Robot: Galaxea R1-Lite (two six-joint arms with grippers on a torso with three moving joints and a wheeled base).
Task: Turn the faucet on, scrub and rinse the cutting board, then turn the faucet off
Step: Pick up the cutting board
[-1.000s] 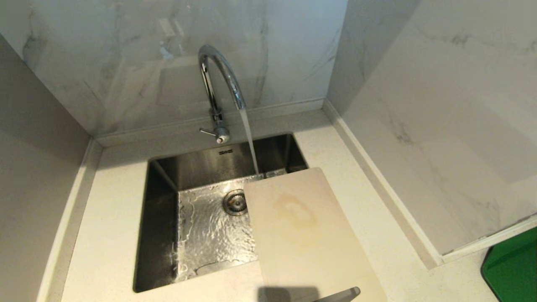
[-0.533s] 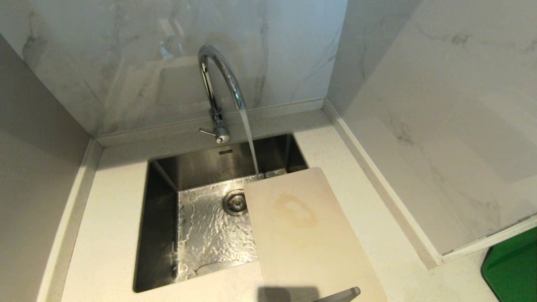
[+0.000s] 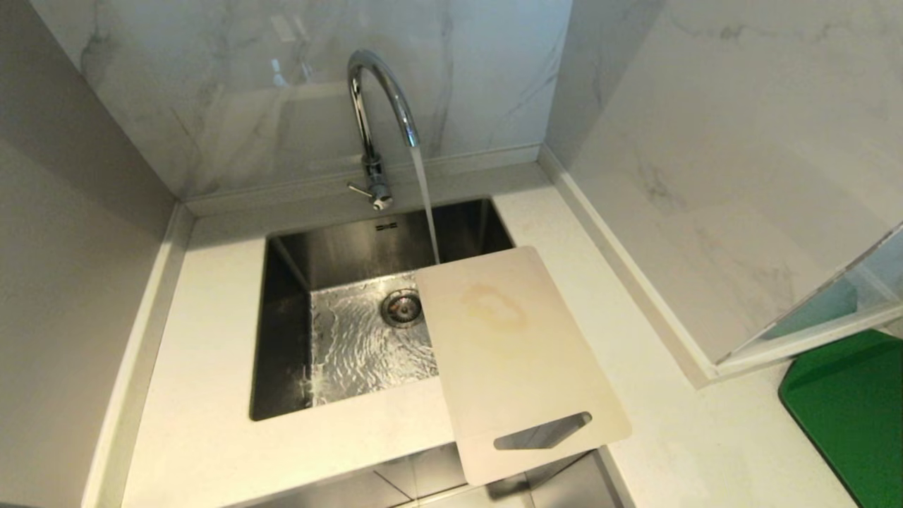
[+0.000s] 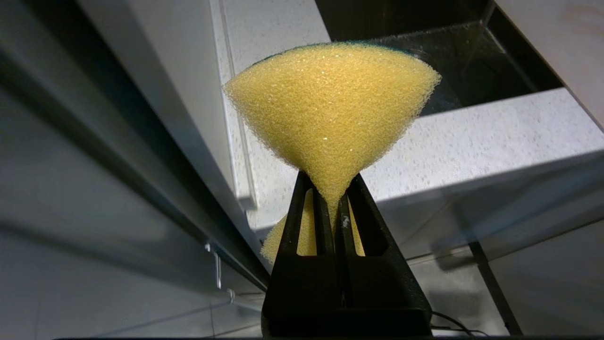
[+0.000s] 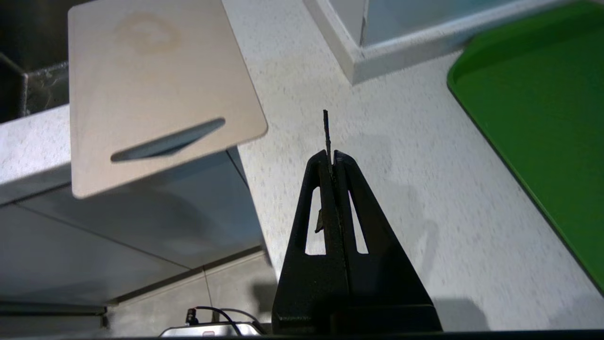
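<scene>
The left gripper (image 4: pixel 330 200) is pinching a yellow sponge (image 4: pixel 332 108), squeezed thin between its closed jaws and fanning out beyond them. Ahead of it and off toward the right arm's side, the cutting board (image 3: pixel 511 353) is lying across the sink's (image 3: pixel 282 339) right rim, its long axis running from the overhanging slot handle toward the faucet (image 3: pixel 381 106), whose water is running just past the board's far edge. The right gripper (image 5: pixel 330 158) is sitting clamped shut and empty, seemingly nearer the handle.

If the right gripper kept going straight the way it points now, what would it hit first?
Probably the speckled white countertop: the shut right gripper points at bare counter between the beige cutting board and the green tray. Depth is unclear.
</scene>
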